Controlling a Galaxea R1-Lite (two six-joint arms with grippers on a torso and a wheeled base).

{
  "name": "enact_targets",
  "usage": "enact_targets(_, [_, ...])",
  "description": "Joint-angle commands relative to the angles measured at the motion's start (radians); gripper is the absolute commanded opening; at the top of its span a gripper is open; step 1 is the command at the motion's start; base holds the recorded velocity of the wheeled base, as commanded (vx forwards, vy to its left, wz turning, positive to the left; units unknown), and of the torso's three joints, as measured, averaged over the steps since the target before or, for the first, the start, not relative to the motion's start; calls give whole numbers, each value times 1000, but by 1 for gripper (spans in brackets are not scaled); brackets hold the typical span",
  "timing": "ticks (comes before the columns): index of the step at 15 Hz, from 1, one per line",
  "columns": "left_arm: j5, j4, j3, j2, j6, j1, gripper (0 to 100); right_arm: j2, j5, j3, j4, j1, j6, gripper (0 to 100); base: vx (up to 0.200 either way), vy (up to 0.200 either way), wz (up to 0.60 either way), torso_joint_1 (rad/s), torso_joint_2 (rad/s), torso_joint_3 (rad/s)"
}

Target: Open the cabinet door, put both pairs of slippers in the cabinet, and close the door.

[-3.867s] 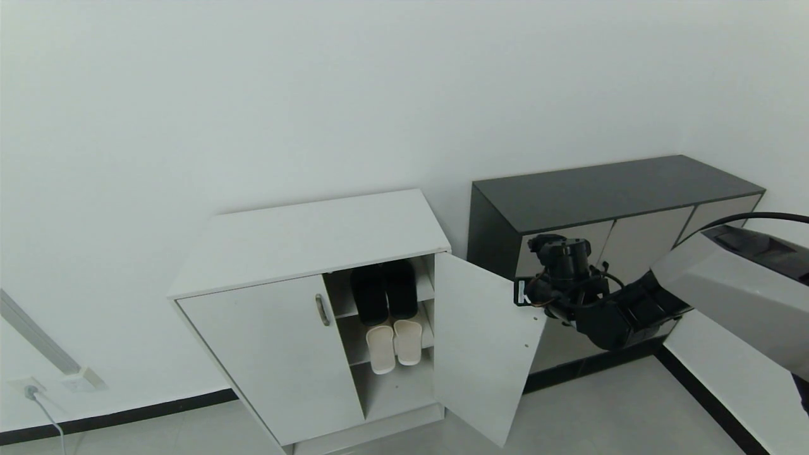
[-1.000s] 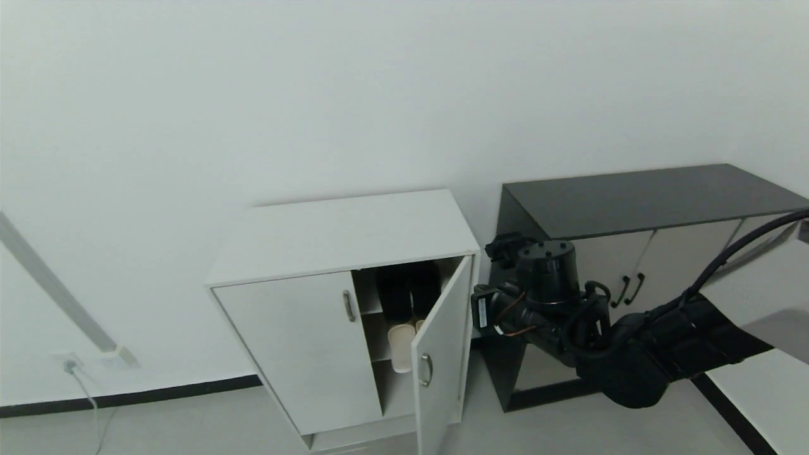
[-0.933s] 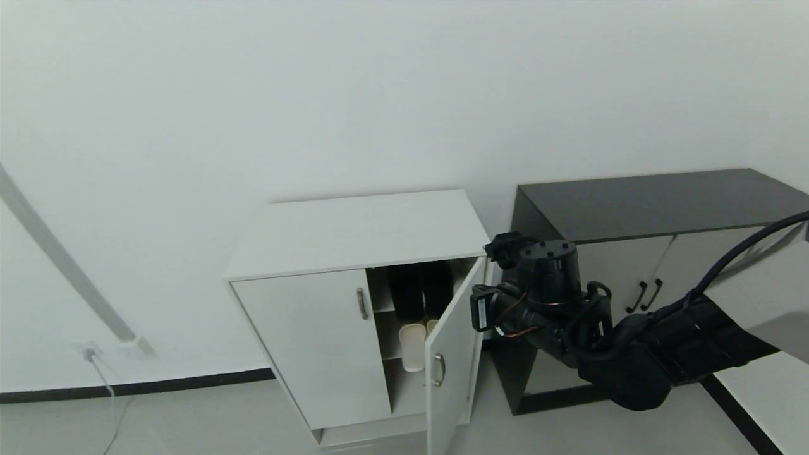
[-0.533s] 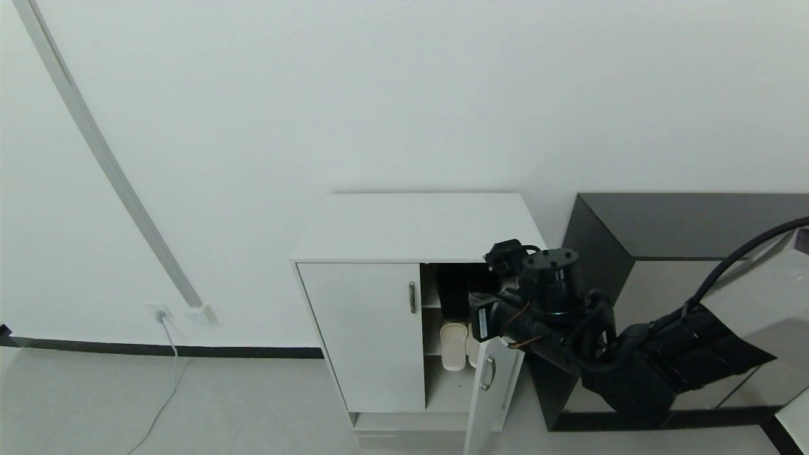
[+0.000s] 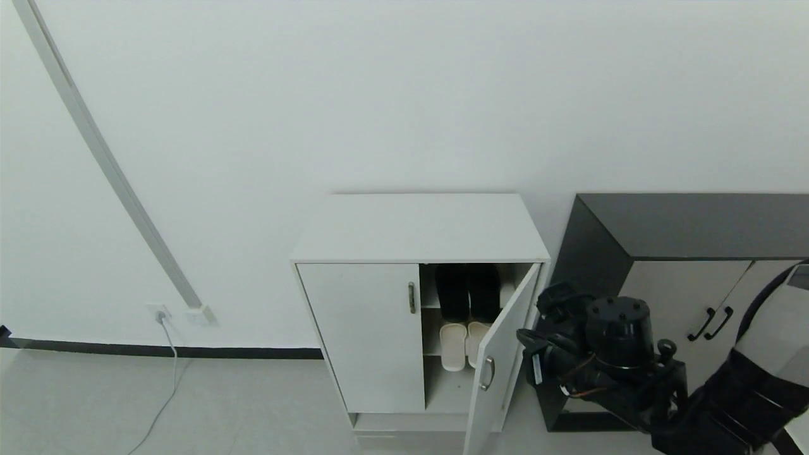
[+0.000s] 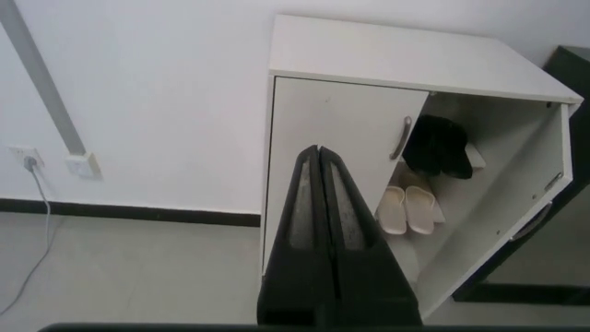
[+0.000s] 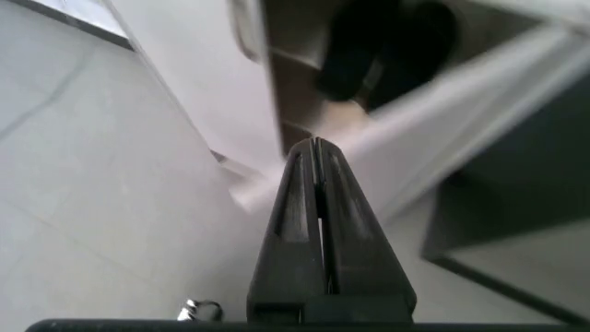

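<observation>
Grey floor (image 5: 221, 404) and a white wall back a white cabinet (image 5: 417, 229), which stands just beside a dark sideboard (image 5: 689, 218). The cabinet's left door (image 5: 360, 335) is shut and its right door (image 5: 502, 341) stands ajar. Inside, the black slippers (image 5: 468, 292) sit on the upper shelf and the cream slippers (image 5: 464, 341) on the shelf below. The left end effector (image 6: 319, 157) is pressed together and holds nothing, out in front of the cabinet. The right end effector (image 7: 316, 148), likewise pressed together and empty, is near the ajar door; whether they touch cannot be told.
</observation>
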Motion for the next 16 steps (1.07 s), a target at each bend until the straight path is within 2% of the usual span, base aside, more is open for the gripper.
enact_targets(1, [0, 0, 0, 0, 0, 0, 0, 0, 5, 137, -69, -3, -3, 0, 200, 0, 0, -22, -2, 12])
enact_targets(4, [1, 0, 0, 0, 0, 0, 0, 73, 5, 229, -180, 1, 0, 0, 200, 0, 0, 9, -3, 2])
enact_targets(6, [1, 0, 0, 0, 0, 0, 0, 162, 4, 292, -323, 26, 3, 0, 0, 0, 0, 0, 0, 0])
enact_targets(8, [1, 0, 0, 0, 0, 0, 0, 259, -3, 297, -439, 32, -3, 0, 0, 0, 0, 0, 0, 0])
enact_targets(13, [0, 0, 0, 0, 5, 0, 0, 300, 4, 191, -439, 32, -2, 0, 0, 0, 0, 0, 0, 0])
enact_targets(16, [0, 0, 0, 0, 5, 0, 0, 302, 5, 123, -378, 34, -2, 0, 0, 0, 0, 0, 0, 0])
